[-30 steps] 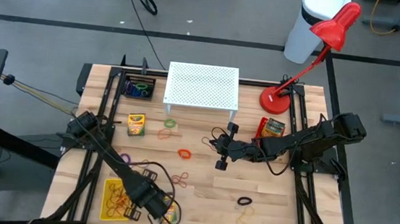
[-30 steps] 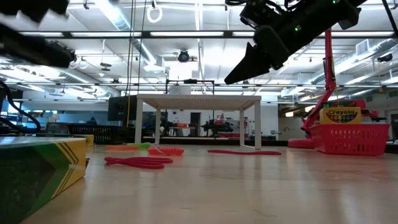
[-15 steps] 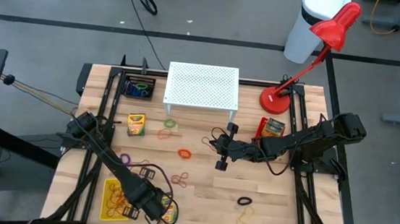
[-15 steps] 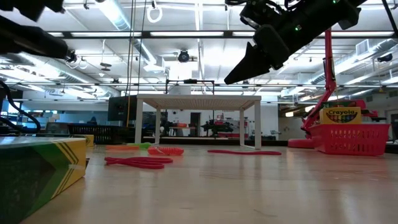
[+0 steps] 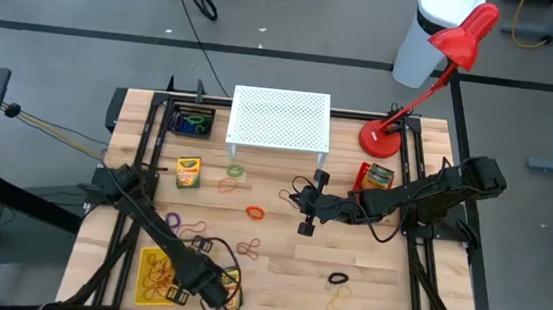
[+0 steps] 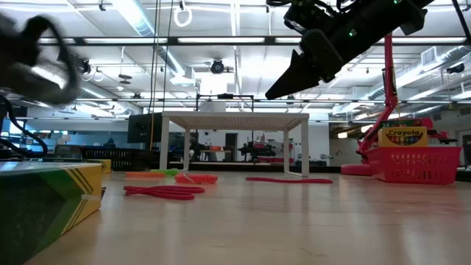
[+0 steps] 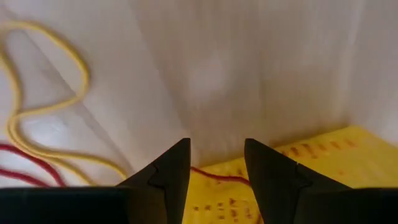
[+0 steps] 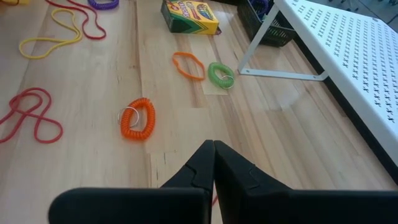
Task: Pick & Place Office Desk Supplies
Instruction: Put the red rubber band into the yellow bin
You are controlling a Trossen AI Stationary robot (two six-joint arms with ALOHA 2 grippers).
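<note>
My left gripper point(image 5: 212, 292) sits low at the near-left edge of the table point(image 5: 386, 275), over the yellow tray point(image 5: 151, 265) of rubber bands; its arm stretches diagonally from the left rail. In its wrist view the fingers point(image 7: 171, 171) stand parted with nothing between them, a red band point(image 7: 214, 177) and the yellow tray just beyond the tips.

Near the front edge lie a black elastic loop point(image 5: 338, 278) and a pale yellow rubber band point(image 5: 340, 302), with bare wood around them. Mid-table I see reddish rubber bands point(image 5: 249, 247), a purple loop point(image 5: 172, 220) and an orange coil loop point(image 8: 137, 117).

My right gripper point(image 5: 304, 225) hangs above the table's middle, arm reaching in from the right, fingers pressed together and empty.

Farther back: a green loop point(image 8: 219, 73), an orange band point(image 8: 188, 65), and a crayon box point(image 8: 189, 15) reading "Crayola". The red basket point(image 6: 419, 163) on the right holds another Crayola box point(image 6: 402, 136). At the far edge stand the white perforated stand point(image 5: 280, 118), a black bin point(image 5: 191, 121) and the red desk lamp point(image 5: 434, 73).
</note>
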